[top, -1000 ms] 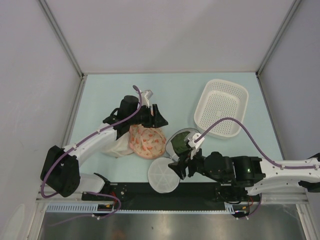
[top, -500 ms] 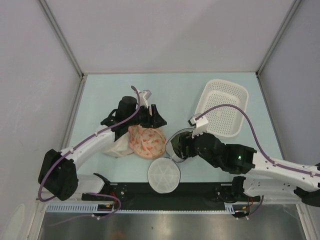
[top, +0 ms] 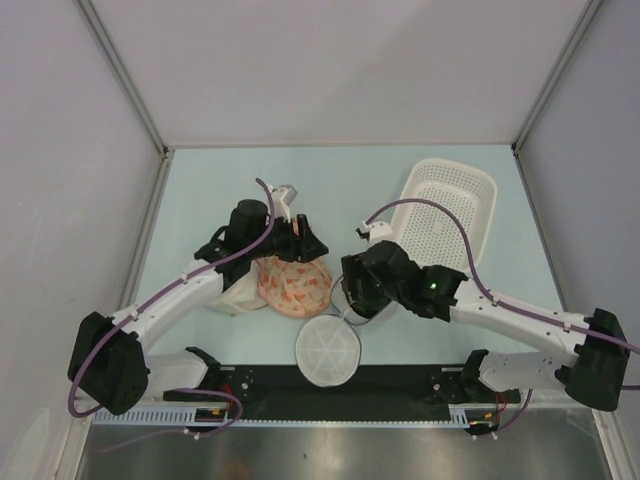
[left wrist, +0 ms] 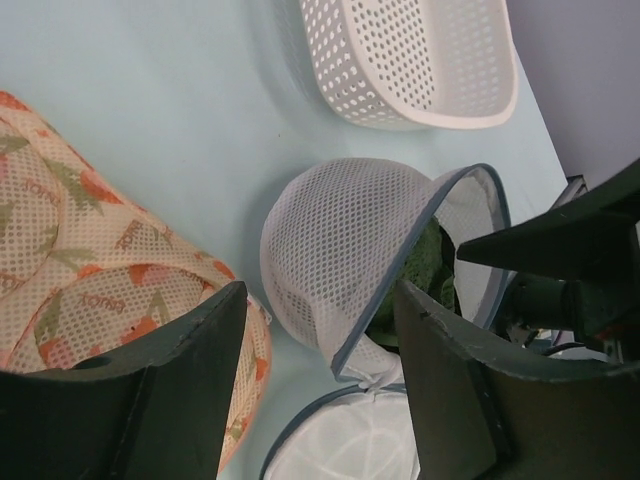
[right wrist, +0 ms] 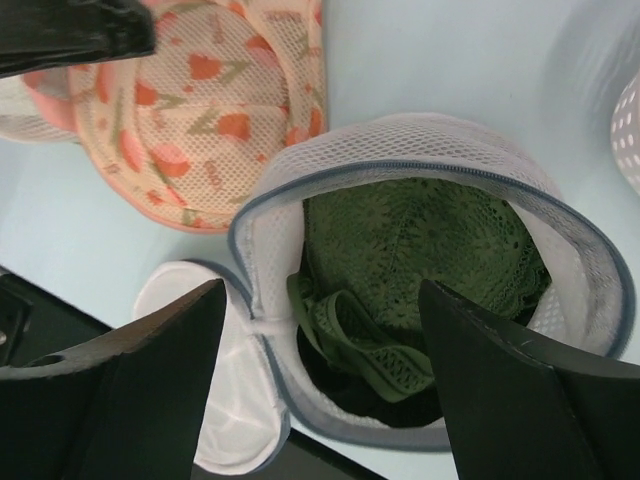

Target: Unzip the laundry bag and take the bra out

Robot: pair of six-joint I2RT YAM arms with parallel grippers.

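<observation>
The laundry bag (right wrist: 400, 170) is a white mesh drum with a navy zipper band. It stands unzipped, and its round lid (top: 326, 350) lies flopped open beside it. The bra (right wrist: 420, 250), dark green lace with straps, sits inside the bag. My right gripper (top: 352, 290) is open and empty right above the bag's mouth, its point in the right wrist view (right wrist: 322, 295). My left gripper (top: 303, 246) is open and empty over a peach floral item; in its own view (left wrist: 320, 295) it looks across at the bag (left wrist: 340, 250) and the bra (left wrist: 415, 275).
A peach-orange floral padded item in mesh (top: 295, 283) lies left of the bag on a plain white mesh bag (top: 236, 296). A white perforated basket (top: 445, 215) stands at the back right. The black base rail (top: 400, 380) runs along the near edge.
My right arm has moved down and towards the back, and its open gripper now hangs over the open bag. My left gripper has shifted slightly left.
</observation>
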